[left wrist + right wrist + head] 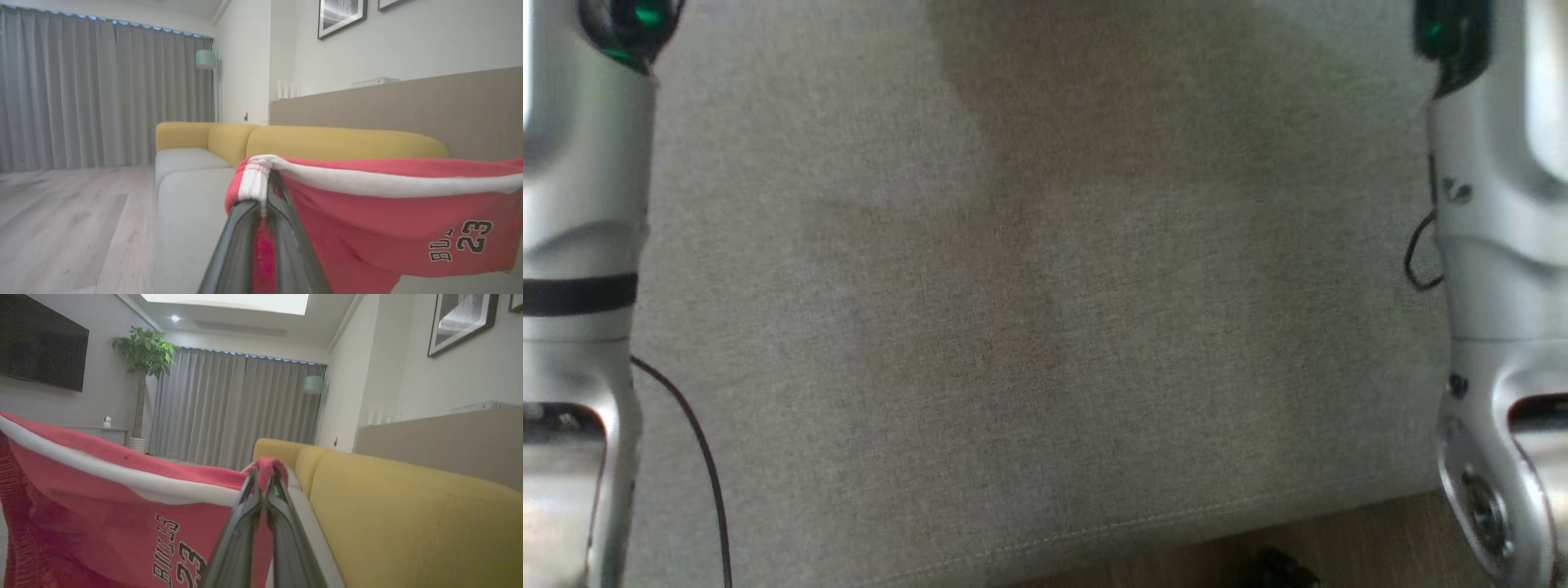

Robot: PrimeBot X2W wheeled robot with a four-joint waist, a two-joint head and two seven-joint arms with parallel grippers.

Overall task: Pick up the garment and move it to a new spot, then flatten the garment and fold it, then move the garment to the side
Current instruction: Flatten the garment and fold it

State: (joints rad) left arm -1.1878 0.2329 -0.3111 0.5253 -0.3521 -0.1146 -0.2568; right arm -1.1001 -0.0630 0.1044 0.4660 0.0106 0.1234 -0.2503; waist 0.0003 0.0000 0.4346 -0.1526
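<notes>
The garment (367,216) is a red jersey with a white band and black "23" lettering. It hangs stretched between my two grippers above the grey sofa seat (188,212). In the left wrist view my left gripper (269,184) is shut on one gathered end of the band. The right wrist view has my right gripper (264,478) shut on the garment's (122,506) other end, the cloth folded over its tips. In the head view both pale forearms (580,245) (1494,245) reach up along the picture's edges over the grey cushion (1029,310).
A yellow sofa backrest (343,143) runs behind the grey seat, with a beige panel (408,106) and wall behind it. Wooden floor (69,220) and grey curtains (102,94) lie to the side. A plant (143,355) and a dark screen (41,343) stand beyond. The cushion's front hem (1143,523) borders floor.
</notes>
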